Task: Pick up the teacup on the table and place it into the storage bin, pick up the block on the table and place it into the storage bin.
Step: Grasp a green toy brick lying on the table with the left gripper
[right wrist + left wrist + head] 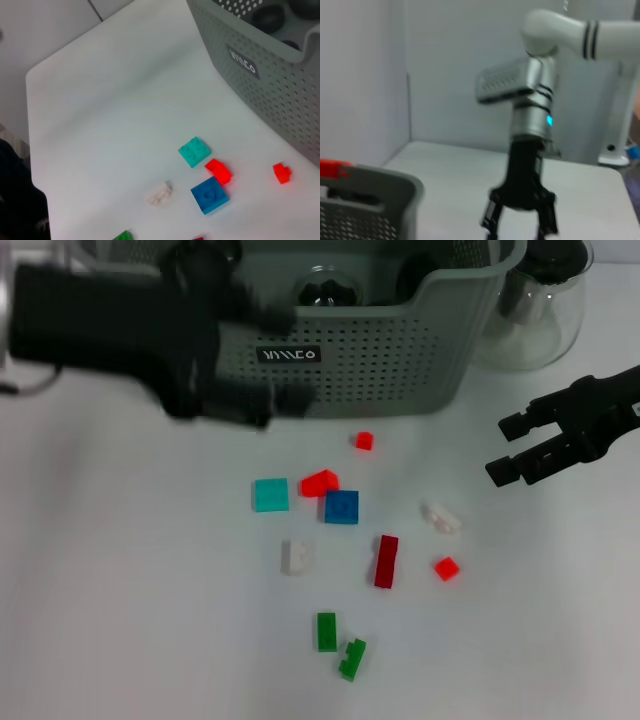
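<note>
Ten small blocks lie scattered on your white table (120, 600), just in front of the grey-green perforated storage bin (400, 350) at the far edge. Your right gripper (510, 448) hovers open well right of them; your left gripper (285, 358) sits blurred against the bin's front, and it's open.

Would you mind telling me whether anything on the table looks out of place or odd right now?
Nothing looks damaged or spilled. Small blocks lie scattered on the table before the storage bin; the green block nearest the front lies askew. The glass teapot stands upright beside the bin.
</note>
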Robot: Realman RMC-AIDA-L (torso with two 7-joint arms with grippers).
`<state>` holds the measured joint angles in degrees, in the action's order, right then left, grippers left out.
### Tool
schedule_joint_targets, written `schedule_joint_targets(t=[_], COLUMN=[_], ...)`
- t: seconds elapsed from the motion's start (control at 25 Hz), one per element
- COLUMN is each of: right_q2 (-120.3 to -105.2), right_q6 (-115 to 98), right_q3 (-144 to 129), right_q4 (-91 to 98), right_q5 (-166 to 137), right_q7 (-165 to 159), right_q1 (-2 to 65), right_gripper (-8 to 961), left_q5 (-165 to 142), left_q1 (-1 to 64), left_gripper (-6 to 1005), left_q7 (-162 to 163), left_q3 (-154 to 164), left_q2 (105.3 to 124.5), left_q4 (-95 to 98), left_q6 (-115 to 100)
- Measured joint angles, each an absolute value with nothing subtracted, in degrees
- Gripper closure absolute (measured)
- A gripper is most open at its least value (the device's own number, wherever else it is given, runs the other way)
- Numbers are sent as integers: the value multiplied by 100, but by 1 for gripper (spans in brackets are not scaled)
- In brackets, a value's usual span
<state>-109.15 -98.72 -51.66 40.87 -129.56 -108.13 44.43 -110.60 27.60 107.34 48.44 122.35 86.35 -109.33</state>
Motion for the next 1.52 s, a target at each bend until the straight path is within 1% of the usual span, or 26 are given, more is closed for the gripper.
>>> schedule_joint_targets(t=[0.12,0.2,0.36,0.56,0.84,1.0,1.2,1.52], right_q2=[-10918,-10948,-10993,-10997,-11045,-11048,-11047,-11007], right_q6=[-9880,-9875,-9839,-9820,-9816,-9810,-9790,-9852], right_q3=[-5168,-5168,-5168,-5126,-5117,-5095,-5004,-4966], right_q4=[4087,4087,4087,4088,4087,4087,4087,4076], right_q5=[-13015,-13110,-13235,-13252,-13240,-13226,-13226,-13221], right_q7=[-10772,-10763,-10761,-10854,-11091,-11163,-11150,-11068], right_q1=[4494,4537,4580,4559,4529,4525,4491,4342], right_gripper=[28,28,29,29,28,28,29,29], left_q5=[-11324,-11578,-12105,-12802,-13891,-14331,-14776,-14865], left_q1=[2586,2569,2632,2678,3035,3178,3212,3151], left_gripper=[267,270,273,273,274,274,275,275], left_q7=[10430,10357,10345,10370,10999,11617,12439,12876], left_q3=[5056,5202,5493,6002,7449,8488,9717,10134], left_q2=[12336,12364,12378,12397,12436,12453,12476,12480], left_q4=[8489,8328,8007,8107,8335,8505,8816,8864], left_q6=[-10952,-10955,-10958,-10932,-10631,-10373,-10036,-9654])
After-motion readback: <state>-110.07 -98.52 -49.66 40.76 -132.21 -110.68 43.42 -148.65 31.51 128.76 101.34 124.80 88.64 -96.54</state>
